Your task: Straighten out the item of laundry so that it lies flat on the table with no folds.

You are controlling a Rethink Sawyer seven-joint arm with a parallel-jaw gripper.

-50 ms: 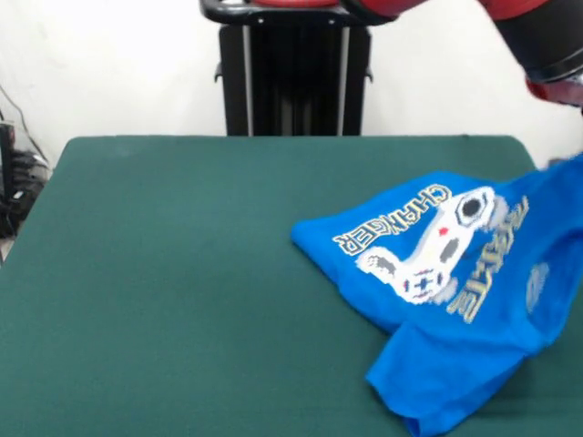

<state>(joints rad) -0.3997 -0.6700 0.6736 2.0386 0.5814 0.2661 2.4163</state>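
The front view is the only one given. The blue T-shirt (446,291) lies near the table's (182,300) right edge, reaching toward the front right corner. Its print faces up, but the cloth is bunched. A sleeve or hem is folded beneath at the front, and the right side rises off the felt toward the arm (547,41) above. The shirt looks far from flat, so most of the straightening remains to be done. The gripper itself falls outside the picture, so the state of its jaws cannot be told. The green felt is otherwise bare. Behind the table's far edge stand the black pedestal (293,77) and a pale wall. Some cables (16,173) hang beside the far left corner.
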